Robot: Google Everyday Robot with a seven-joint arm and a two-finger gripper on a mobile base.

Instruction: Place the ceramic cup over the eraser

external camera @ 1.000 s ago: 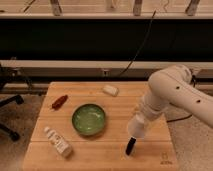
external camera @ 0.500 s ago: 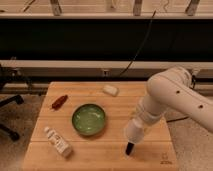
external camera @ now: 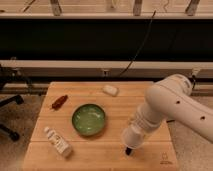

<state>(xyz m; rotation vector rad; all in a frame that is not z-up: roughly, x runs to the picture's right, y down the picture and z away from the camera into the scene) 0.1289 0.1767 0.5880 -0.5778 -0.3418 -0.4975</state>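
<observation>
My white arm reaches down from the right to the front right part of the wooden table (external camera: 100, 155). My gripper (external camera: 130, 145) is at the arm's low end, well above the board. A bright white tapered piece there looks like the ceramic cup (external camera: 133, 133), mouth down, but it merges with the wrist. A small black oblong piece (external camera: 128, 150) pokes out under it. It looks like the eraser, but I cannot tell it from a part of the gripper.
A green bowl (external camera: 88, 119) stands mid-table, left of the gripper. A white labelled bottle (external camera: 57, 141) lies at the front left. A red-brown object (external camera: 59, 102) lies at the far left and a white oblong lump (external camera: 110, 90) at the back.
</observation>
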